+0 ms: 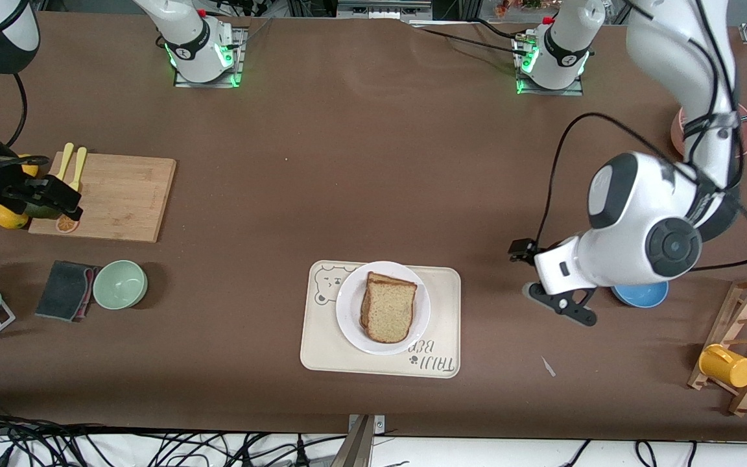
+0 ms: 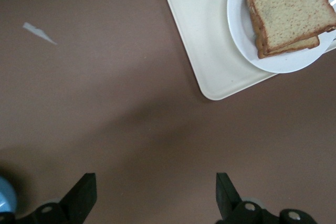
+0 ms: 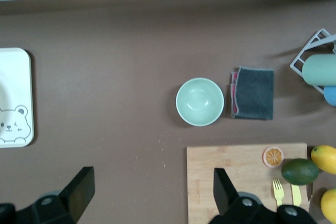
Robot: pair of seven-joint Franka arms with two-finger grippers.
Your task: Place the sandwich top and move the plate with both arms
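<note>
The sandwich top point(image 1: 390, 311), a plain light brown slice with a darker crust, lies on another slice on the round white plate point(image 1: 347, 312). The plate stands on the cream bear tray point(image 1: 321, 353). The left wrist view shows the slice point(image 2: 286, 6), the plate point(image 2: 247, 43) and the tray corner point(image 2: 202, 45). My left gripper point(image 1: 558, 301) is open and empty over bare table between the tray and a blue bowl; it shows in its wrist view point(image 2: 156, 192). My right gripper point(image 1: 56, 201) is open and empty over the edge of the cutting board; it shows in its wrist view point(image 3: 152, 190).
A wooden cutting board point(image 1: 120, 194) with a fork, a knife and fruit, a green bowl point(image 1: 120, 284) and a grey cloth point(image 1: 65, 290) lie toward the right arm's end. A blue bowl point(image 1: 639, 295), a wooden rack with a yellow mug point(image 1: 727, 365) and a white scrap point(image 1: 548, 367) lie toward the left arm's end.
</note>
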